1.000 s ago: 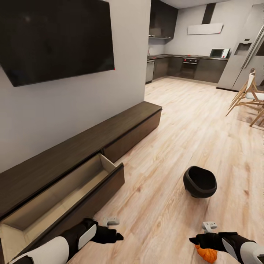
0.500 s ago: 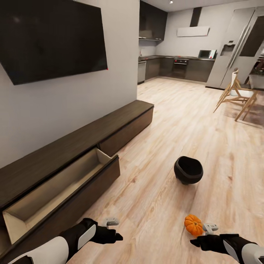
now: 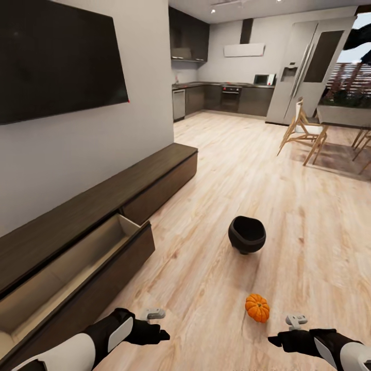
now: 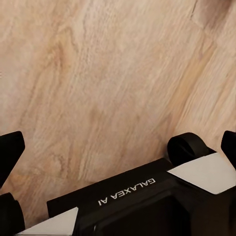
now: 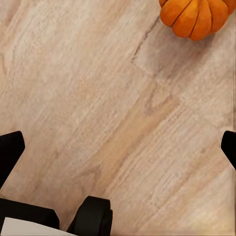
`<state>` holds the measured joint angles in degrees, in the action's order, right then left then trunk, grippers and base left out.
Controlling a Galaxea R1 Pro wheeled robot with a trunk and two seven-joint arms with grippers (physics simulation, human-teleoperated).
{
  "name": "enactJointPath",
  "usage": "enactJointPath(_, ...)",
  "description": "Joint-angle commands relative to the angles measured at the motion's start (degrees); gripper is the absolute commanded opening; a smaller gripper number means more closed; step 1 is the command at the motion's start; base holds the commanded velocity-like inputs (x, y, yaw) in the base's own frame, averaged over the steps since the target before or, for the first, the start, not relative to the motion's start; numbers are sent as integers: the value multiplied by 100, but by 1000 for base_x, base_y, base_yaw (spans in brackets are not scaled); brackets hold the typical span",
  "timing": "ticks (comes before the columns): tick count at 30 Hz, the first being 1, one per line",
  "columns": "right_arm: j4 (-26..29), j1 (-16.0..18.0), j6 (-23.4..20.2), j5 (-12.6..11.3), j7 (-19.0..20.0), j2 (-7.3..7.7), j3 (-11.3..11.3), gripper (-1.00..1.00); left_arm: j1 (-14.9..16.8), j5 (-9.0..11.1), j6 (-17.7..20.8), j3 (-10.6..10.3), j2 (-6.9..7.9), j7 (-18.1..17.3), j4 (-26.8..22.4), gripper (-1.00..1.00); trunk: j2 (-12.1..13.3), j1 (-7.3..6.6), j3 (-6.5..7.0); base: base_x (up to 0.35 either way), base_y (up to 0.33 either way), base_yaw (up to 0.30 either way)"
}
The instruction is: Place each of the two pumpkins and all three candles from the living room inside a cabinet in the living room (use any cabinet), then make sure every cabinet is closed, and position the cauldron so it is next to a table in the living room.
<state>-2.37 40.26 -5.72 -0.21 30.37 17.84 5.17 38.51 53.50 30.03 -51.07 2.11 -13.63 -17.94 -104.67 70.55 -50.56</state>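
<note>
Head view alone shows cauldron (image 3: 247, 234) beyond pumpkin (image 3: 257, 307); right gripper (image 5: 118, 142) spread, empty; camera has swung right.

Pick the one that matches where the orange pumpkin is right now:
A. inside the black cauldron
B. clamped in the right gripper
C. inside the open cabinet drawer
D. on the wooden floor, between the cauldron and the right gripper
D: in the head view the pumpkin sits on the bare floor, nearer the robot than the cauldron and apart from the right gripper.
</note>
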Motion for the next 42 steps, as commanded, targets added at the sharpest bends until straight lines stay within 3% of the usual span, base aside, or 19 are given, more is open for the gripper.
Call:
enactJointPath(1,9,0,12,5,-7,0,-2,100,-1,2,-11,1,0,0,47,100,0,0,7,0,0,-219)
enactJointPath(7,33,0,33,12,-33,-2,-7,100,-1,-4,-461,1,-3,3,375,100,0,0,52,0,0,-205)
enactJointPath(10,28,-4,26,15,-420,-32,-2,100,-5,-6,-594,-5,-13,9,558,100,0,0,75,0,0,-199)
enactJointPath(15,1,-21,20,-2,-1494,-46,2,100,-10,18,-828,-8,-71,11,914,100,0,0,112,0,0,-212)
enactJointPath(18,-6,-31,3,-4,-1546,-53,2,100,-18,21,-842,-8,-37,11,994,100,0,0,134,0,0,-218)
enactJointPath(24,-44,-168,21,1,-1576,-37,2,100,-91,28,-1060,-4,-63,10,1665,100,0,0,166,0,0,-152)
enactJointPath(31,-41,-665,193,-53,-1578,-59,-4,100,-587,36,-1618,0,-2,27,1867,100,0,0,176,0,0,-169)
enactJointPath(36,-51,-886,397,-525,-1565,-82,-14,100,-792,44,-2160,7,-33,576,2036,100,0,0,190,0,0,-260)
enactJointPath(37,-57,-952,417,-755,-1562,-67,-15,100,-881,67,-2361,14,-41,998,2068,100,0,0,194,0,0,-270)
enactJointPath(40,-92,-1159,435,-953,-1564,-81,-15,100,-1011,284,-2659,17,-47,1422,2087,100,0,0,208,0,0,-271)
enactJointPath(42,-102,-1322,524,-1001,-1579,-180,-15,100,-1094,591,-2751,18,-69,1747,2091,100,0,0,218,0,0,-271)
